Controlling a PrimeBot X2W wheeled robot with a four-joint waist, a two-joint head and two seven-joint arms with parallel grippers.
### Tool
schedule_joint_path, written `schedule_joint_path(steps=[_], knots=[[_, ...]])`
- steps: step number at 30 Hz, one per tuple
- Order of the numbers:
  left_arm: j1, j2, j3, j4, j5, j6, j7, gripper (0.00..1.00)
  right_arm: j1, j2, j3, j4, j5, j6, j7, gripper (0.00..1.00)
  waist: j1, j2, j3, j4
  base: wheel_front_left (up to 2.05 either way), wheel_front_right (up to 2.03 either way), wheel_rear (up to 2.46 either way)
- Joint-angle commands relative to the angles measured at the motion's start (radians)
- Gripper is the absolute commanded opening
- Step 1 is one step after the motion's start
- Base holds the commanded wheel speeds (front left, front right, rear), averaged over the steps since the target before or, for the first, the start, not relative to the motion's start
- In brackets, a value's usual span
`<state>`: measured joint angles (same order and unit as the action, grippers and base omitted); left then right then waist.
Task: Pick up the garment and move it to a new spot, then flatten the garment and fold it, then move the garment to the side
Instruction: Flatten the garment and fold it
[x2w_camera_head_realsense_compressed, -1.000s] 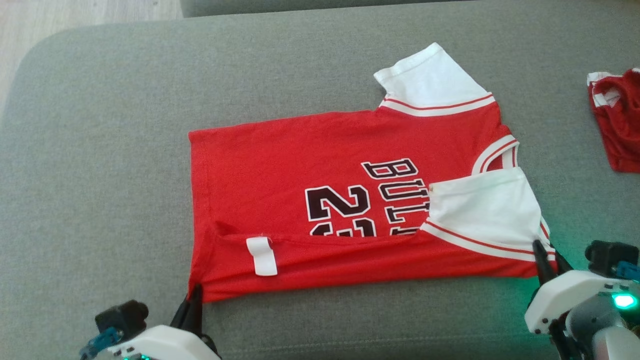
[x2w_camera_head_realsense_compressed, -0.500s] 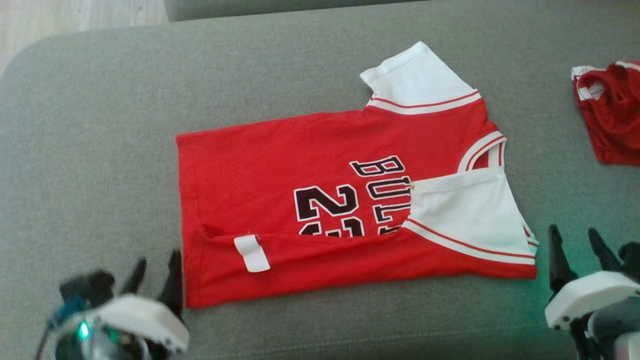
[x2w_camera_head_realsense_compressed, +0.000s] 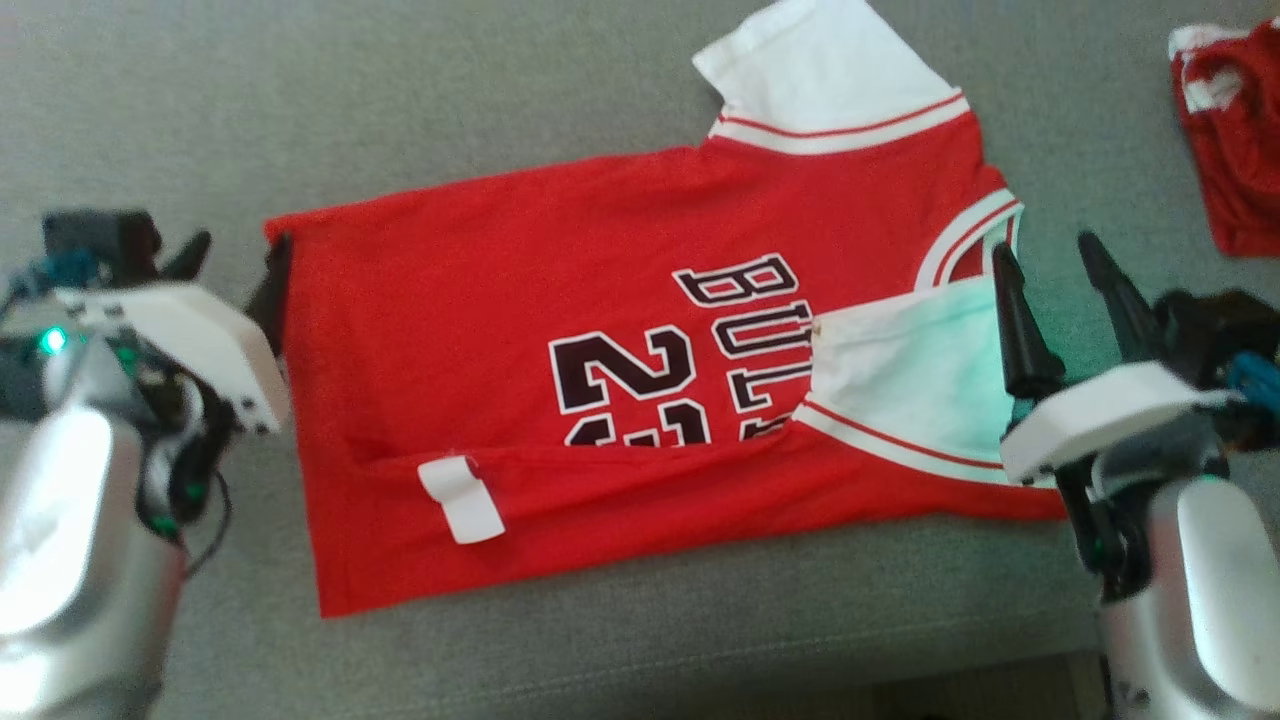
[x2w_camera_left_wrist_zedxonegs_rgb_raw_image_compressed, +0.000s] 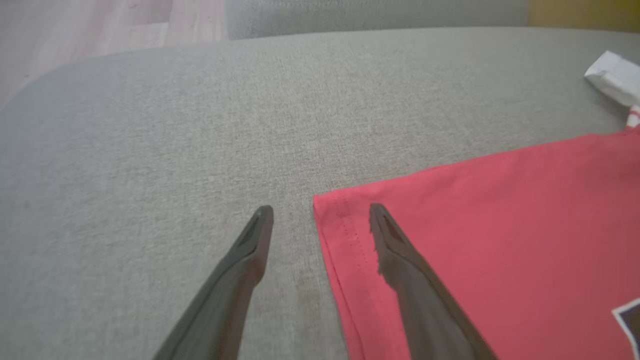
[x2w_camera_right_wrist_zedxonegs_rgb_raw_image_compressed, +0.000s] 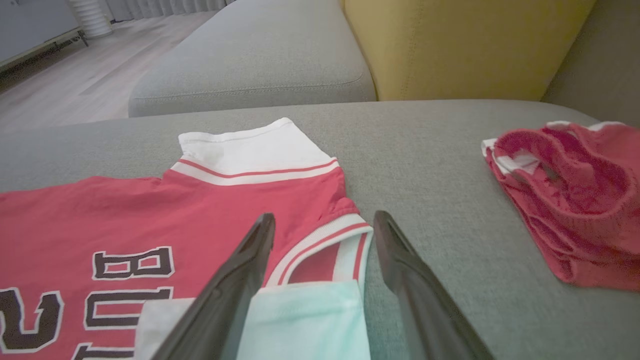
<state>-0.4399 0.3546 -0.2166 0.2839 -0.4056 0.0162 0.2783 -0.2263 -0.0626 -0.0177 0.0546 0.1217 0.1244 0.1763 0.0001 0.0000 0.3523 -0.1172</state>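
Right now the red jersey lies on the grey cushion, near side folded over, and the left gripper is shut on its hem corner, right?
Not quite: the left gripper is open, not shut. The left wrist view shows its fingers apart, one over the grey cushion, one over the red jersey by the hem corner. The rest is right.

Left gripper (x2w_camera_head_realsense_compressed: 232, 272) wide open, fingers slanting down, holding nothing; right gripper (x2w_camera_head_realsense_compressed: 1045, 268) wide open, fingers slanting down, holding nothing
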Motion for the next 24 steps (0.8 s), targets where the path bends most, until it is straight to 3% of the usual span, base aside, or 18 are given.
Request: schedule_joint_path(steps=[1, 13, 24], knots=[[-0.061, 0.053, 0.033, -0.012, 0.007, -0.008, 0.021, 1.00, -0.040, -0.020, 0.035, -0.023, 0.003, 0.006, -0.011, 1.00, -0.0001, 0.0000, 0.052, -0.025, 0.00, 0.00, 0.00], [-0.180, 0.118, 0.011, 0.058, 0.007, -0.047, 0.140, 1.00, -0.171, -0.061, 0.111, 0.042, 0.020, 0.006, -0.045, 1.00, -0.0001, 0.0000, 0.126, -0.053, 0.00, 0.00, 0.00], [-0.107, 0.156, -0.002, -0.081, -0.024, -0.063, 0.231, 1.00, -0.183, -0.075, 0.113, 0.038, 0.021, 0.006, -0.045, 1.00, -0.0001, 0.0000, 0.129, -0.045, 0.00, 0.00, 0.00]])
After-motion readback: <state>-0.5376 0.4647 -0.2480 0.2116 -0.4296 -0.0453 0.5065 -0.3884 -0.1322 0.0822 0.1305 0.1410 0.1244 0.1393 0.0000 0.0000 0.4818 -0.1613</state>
